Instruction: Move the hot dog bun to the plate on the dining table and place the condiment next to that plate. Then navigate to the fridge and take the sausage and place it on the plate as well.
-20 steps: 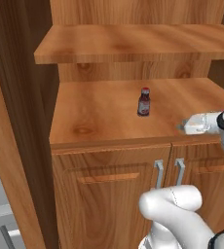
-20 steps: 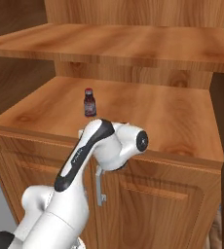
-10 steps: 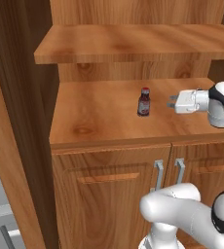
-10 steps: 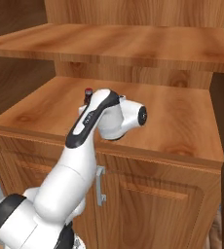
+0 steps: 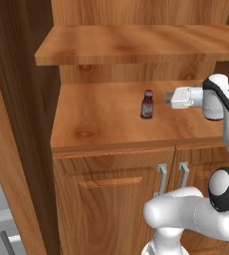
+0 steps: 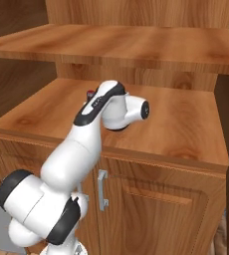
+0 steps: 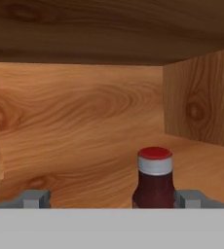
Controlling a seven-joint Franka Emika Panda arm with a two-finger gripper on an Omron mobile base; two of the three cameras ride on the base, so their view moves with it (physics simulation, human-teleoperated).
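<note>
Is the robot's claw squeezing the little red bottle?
No, the claw is open beside the upright bottle, with wood showing between them.

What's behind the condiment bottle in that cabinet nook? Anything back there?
Behind the condiment bottle only the nook's wooden back wall and bare shelf surface show. The strip directly behind the bottle is hidden by it.

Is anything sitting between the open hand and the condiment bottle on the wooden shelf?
Nothing visible does. The hand points sideways at the condiment bottle, with bare wooden shelf between them. In the hand view the bottle stands nearer one fingertip.
</note>
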